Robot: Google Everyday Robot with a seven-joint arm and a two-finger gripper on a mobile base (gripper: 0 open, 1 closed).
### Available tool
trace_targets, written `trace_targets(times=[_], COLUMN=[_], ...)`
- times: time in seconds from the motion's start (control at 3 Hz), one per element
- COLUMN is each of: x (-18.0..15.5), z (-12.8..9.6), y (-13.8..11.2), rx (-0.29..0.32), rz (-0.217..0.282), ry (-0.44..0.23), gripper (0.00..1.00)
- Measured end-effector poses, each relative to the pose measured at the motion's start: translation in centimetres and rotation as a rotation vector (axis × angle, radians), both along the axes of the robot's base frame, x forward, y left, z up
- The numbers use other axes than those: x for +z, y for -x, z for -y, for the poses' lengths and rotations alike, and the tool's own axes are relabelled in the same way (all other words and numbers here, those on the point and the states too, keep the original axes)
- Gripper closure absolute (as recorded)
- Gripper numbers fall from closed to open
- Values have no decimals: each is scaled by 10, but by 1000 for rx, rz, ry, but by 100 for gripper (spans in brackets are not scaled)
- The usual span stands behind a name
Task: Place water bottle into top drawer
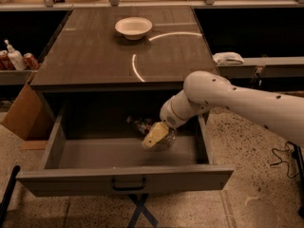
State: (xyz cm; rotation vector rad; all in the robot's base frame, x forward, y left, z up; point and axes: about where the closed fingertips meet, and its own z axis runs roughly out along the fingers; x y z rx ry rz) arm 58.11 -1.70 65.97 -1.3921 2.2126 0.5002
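Tool down inside the open top drawer, open at the water bottle.

From my station I see the white arm (237,101) reaching in from the right. Its tool (155,137) sits low in the top drawer (71,182), right of centre and toward the back. The pale pads are wide open at the water bottle (141,125). The bottle lies tilted, its neck end pointing left and toward the back; I cannot tell whether it touches the drawer floor. The drawer is pulled fully out, with its dark handle (128,184) centred on the front panel. Above it, a white bowl (133,27) stands at the far side of the table (95,61). A white pump bottle (15,57) sits on a shelf to the left.
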Motion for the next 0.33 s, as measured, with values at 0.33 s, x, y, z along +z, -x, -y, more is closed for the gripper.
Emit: trace_targets(times=[0.33], x=[19], z=[32], y=[16], rx=[-60], rz=[15], ry=[-30], gripper=[0])
